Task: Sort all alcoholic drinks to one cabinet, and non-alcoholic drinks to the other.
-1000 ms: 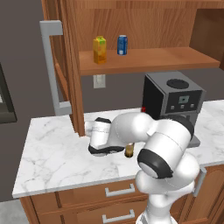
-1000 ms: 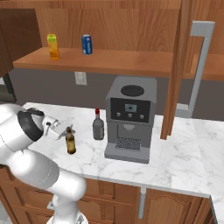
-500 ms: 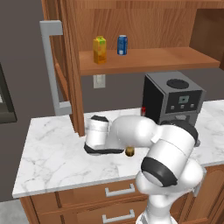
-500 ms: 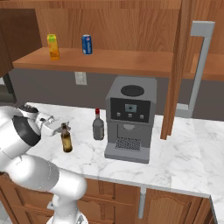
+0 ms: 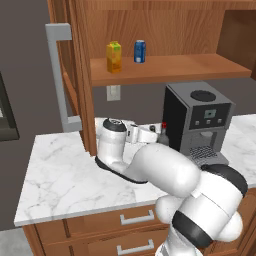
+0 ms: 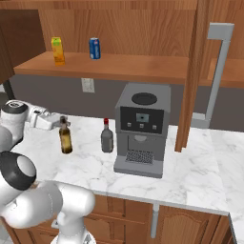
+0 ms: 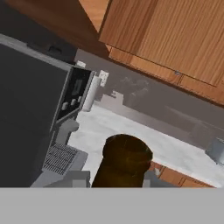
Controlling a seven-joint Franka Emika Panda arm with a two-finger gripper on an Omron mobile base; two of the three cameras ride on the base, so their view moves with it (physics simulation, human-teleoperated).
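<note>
Beer bottle (image 6: 65,139) is held upright above the marble desk (image 6: 190,176), its neck sitting between the gripper (image 6: 61,122) fingers, which are pinching it near the top. Just beyond the gripper the squat grey bottle (image 6: 106,137) is standing beside the coffee machine (image 6: 142,127), while the juice carton (image 6: 58,50) and blue can (image 6: 95,48) are resting on the shelf (image 6: 124,67) well above it.

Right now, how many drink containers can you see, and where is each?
4. Juice carton and blue can on the open shelf; brown beer bottle in the gripper and grey red-capped bottle on the counter. Others may be hidden.
</note>
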